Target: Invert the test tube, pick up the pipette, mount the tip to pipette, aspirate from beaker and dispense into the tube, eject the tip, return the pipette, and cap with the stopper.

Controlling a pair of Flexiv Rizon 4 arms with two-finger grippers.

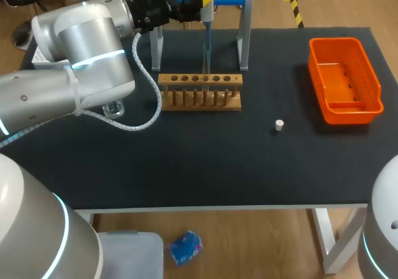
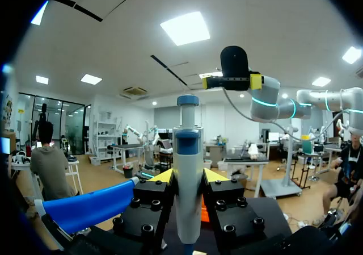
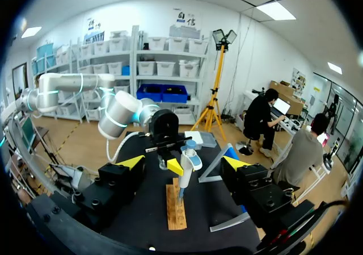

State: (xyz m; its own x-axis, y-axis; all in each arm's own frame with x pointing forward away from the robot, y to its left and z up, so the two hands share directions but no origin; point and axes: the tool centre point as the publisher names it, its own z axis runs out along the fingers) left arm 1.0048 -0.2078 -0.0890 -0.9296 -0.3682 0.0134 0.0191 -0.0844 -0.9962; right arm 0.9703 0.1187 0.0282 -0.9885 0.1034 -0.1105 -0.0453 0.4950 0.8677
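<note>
Left gripper (image 2: 188, 178): was clenched around the pipette (image 2: 187, 147), near the tabletop's back edge.
Right gripper (image 3: 182, 164): was closing, still wide open, empty.
Pipette: looked light, stiff, slippery; its thick body seemed the best hold.

Orange bin (image 1: 344, 80), black table (image 1: 217, 161)

bench (image 1: 205, 167) top black. rack (image 1: 200, 91) tan wood. basket (image 1: 344, 80) near right edge orange. stopper (image 1: 279, 125) white. pipette (image 2: 187, 136) white, blue cap (left gripper (image 2: 188, 176) tips yellow).
</note>
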